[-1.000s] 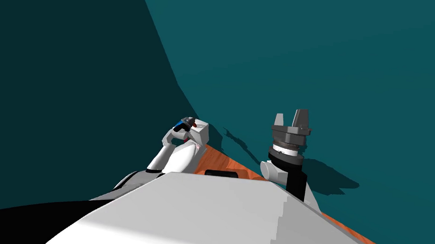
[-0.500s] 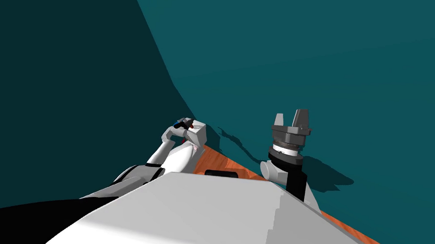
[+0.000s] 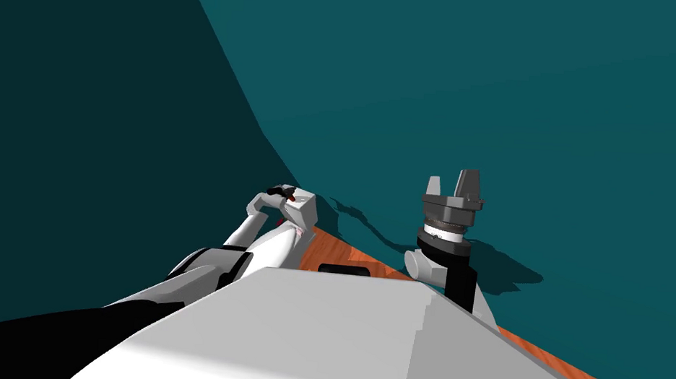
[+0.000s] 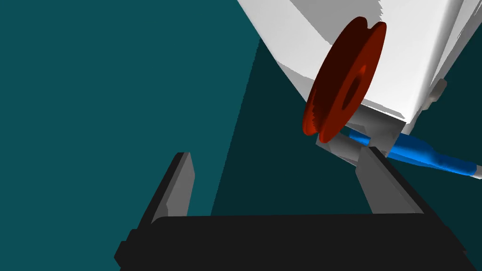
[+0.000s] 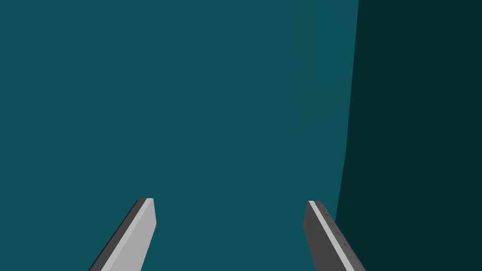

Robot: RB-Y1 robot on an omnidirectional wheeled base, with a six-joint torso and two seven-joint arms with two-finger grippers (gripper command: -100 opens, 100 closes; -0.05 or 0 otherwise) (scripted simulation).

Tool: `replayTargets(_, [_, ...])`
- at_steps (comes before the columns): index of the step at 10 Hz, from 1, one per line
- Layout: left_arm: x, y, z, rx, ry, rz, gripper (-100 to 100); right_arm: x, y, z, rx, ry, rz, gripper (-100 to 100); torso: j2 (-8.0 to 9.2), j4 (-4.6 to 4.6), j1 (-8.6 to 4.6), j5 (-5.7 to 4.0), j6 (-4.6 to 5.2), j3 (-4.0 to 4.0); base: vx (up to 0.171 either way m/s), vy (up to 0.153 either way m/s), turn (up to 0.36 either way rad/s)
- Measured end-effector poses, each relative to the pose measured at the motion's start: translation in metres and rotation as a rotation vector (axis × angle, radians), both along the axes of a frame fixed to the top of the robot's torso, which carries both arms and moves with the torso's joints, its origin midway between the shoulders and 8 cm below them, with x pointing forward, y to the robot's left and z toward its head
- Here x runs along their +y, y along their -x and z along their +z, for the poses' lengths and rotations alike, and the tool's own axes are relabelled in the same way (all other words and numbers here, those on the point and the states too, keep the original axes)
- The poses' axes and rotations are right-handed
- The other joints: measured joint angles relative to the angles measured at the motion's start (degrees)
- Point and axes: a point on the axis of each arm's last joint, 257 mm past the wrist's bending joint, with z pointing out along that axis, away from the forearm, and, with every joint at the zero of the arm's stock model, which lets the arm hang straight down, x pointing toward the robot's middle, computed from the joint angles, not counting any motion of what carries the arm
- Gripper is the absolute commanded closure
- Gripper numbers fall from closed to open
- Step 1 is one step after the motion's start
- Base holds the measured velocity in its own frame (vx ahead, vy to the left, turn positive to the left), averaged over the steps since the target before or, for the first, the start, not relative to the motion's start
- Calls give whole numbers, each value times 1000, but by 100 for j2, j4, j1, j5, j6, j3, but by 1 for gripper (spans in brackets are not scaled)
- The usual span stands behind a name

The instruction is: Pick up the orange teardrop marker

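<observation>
A dark orange-red, disc-shaped thing [image 4: 346, 82] with a grooved rim lies against a white box-like body [image 4: 405, 51]. Whether it is the marker I cannot tell. A blue pen-like thing [image 4: 423, 157] lies just beyond it. My left gripper [image 4: 282, 183] is open, with nothing between its fingers. The disc is slightly ahead of it, off to the side of one fingertip [image 4: 376, 174]. In the head view the left gripper [image 3: 280, 190] is at the white box [image 3: 303, 211], beside a small red spot [image 3: 293, 194]. My right gripper [image 3: 454, 182] is raised by the wall, open and holding nothing [image 5: 233, 235].
Teal walls [image 3: 479, 97] meet in a corner close ahead, on the left. A narrow strip of orange wood floor [image 3: 340, 252] shows between the arms. A black area [image 3: 32, 334] lies at the lower left.
My head view has turned, so the wall corner slid left. My left hand has shifted slightly left at the white box, and the blue thing has gone from the head view. The right arm is unchanged.
</observation>
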Motion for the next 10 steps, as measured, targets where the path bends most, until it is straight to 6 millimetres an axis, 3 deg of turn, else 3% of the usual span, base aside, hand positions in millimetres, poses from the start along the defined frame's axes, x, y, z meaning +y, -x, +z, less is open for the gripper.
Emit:
replayTargets(4, [41, 11, -15, 124, -63, 71, -100, 0, 0, 0, 0, 0, 0, 0, -6, -2, -6, -1, -1, -4, 64, -66, -55])
replayTargets(6, [75, 23, -22, 202, -94, 120, -100, 0, 0, 0, 0, 0, 0, 0, -12, -3, -8, -2, 0, -7, 72, -66, -40])
replayTargets(10, [115, 49, -31, 309, -126, 189, -100, 0, 0, 0, 0, 0, 0, 0, 1, 0, 2, 1, -2, 0, 50, -42, -27])
